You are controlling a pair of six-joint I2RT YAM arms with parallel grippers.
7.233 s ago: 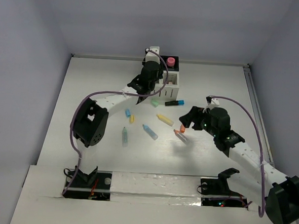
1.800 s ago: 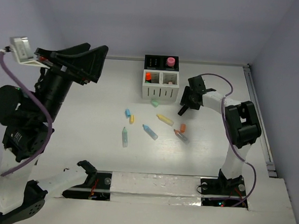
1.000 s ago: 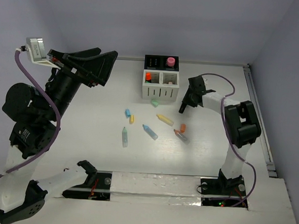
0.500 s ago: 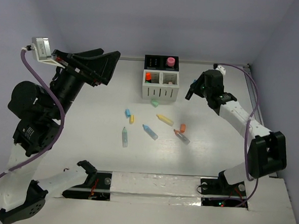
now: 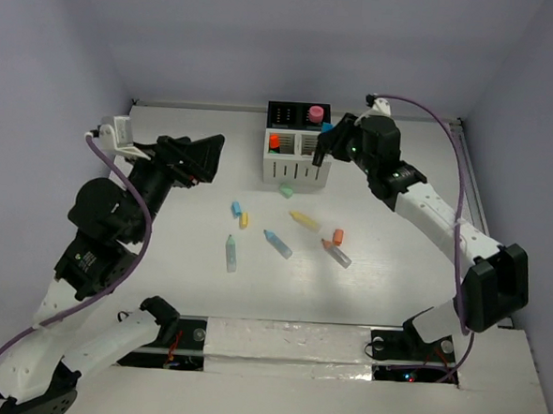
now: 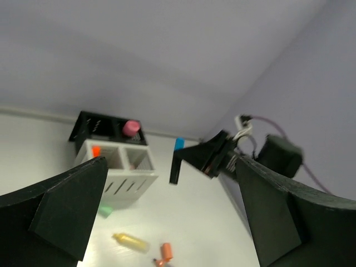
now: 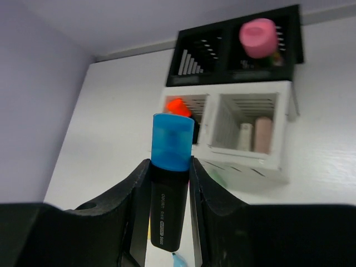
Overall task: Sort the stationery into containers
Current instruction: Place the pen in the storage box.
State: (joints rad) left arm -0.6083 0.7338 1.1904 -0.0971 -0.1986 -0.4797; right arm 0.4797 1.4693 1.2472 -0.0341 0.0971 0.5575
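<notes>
In the top view, the blue-capped black marker (image 5: 323, 139) is pinched by the right gripper (image 5: 328, 150) at the organizer's (image 5: 297, 175) right side, upper middle of the frame. The left gripper (image 5: 207, 159) is held spread wide at the left.

In the left wrist view, the marker is seen upright at centre, framed by wide-apart fingers (image 6: 61, 211).

In the right wrist view, its body is clamped between both pads (image 7: 197, 206), with the cap standing clear above them.

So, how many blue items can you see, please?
3: a stub and a longer highlighter loose on the table, a blue-capped marker in the right claw; others possibly hidden.
</notes>
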